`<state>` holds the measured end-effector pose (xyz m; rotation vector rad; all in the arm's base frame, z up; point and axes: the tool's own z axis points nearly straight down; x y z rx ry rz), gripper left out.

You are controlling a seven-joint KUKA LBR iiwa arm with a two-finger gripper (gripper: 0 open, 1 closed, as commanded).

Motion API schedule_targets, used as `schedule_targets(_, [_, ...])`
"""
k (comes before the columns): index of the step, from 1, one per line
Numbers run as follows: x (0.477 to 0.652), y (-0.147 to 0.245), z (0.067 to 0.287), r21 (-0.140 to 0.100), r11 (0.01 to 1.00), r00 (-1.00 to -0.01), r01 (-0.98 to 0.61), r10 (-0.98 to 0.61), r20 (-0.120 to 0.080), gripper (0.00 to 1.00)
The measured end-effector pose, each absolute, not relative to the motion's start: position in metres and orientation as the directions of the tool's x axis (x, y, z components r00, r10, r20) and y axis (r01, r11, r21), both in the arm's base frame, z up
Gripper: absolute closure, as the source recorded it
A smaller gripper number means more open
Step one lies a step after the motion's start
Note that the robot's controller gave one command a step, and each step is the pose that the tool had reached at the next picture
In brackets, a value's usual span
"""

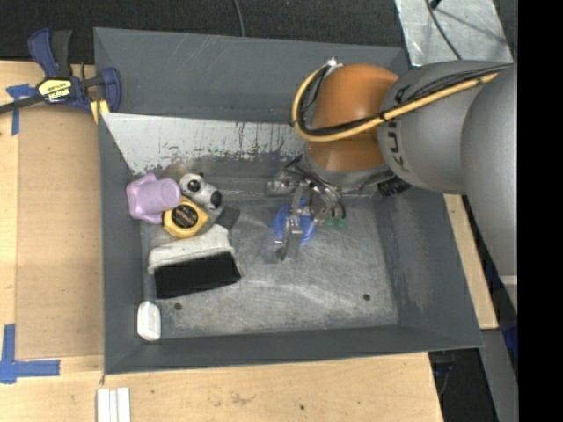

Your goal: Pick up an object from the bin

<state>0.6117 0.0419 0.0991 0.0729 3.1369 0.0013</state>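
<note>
Mid-bin: end effector (300, 218) low over small blue object (281, 225); opening cannot be told.

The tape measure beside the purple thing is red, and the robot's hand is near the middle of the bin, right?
Not quite. In the camera view the tape measure is yellow and black, not red. The rest holds: it lies beside the purple thing, and the gripper is near the middle of the bin.
</note>
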Motion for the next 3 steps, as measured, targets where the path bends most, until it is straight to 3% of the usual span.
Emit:
schedule_targets(1, [0.619,0.025,0.094,0.002,0.995,-0.995,0.1,0.1,-0.006,0.0])
schedule_targets(2, [0.558,0.0,0.075,0.006,0.97,-0.97,0.242,0.242,-0.016,1.0])
schedule_targets(3, [0.558,0.0,0.075,0.006,0.97,-0.97,0.243,0.243,-0.016,1.0])
